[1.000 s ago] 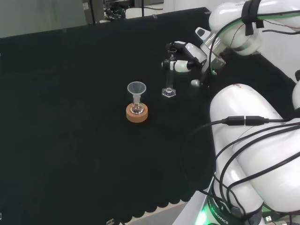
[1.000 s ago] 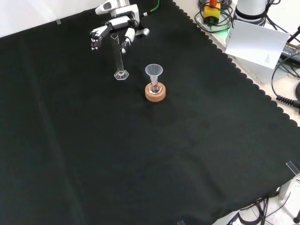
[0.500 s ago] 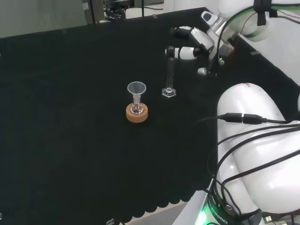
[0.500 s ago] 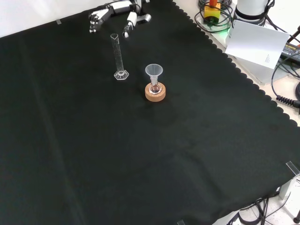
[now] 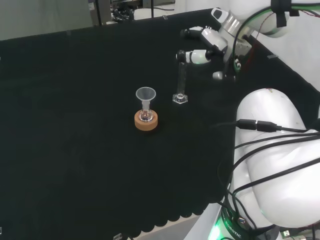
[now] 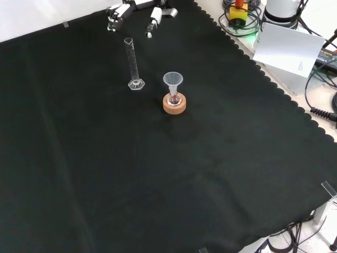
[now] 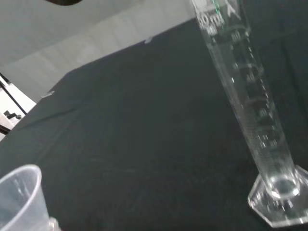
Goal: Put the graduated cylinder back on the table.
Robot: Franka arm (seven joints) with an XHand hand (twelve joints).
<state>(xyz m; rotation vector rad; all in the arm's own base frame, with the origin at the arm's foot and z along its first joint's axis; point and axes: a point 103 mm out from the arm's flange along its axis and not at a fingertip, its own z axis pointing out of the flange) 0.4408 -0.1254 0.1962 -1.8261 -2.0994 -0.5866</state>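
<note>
The graduated cylinder [image 6: 132, 62] is seen upright on the black cloth [image 6: 158, 174], on its own foot, just beside a funnel [image 6: 172, 80] set in a small flask on a cork ring [image 6: 174, 104]; the putting-down is judged done. The hand [image 6: 138, 10] is held apart from the cylinder, near its top, with fingers spread and nothing gripped; what is called for next is judged a clear withdrawal without brushing the tube. Scale marks are printed on the cylinder; they cannot be read.
</note>
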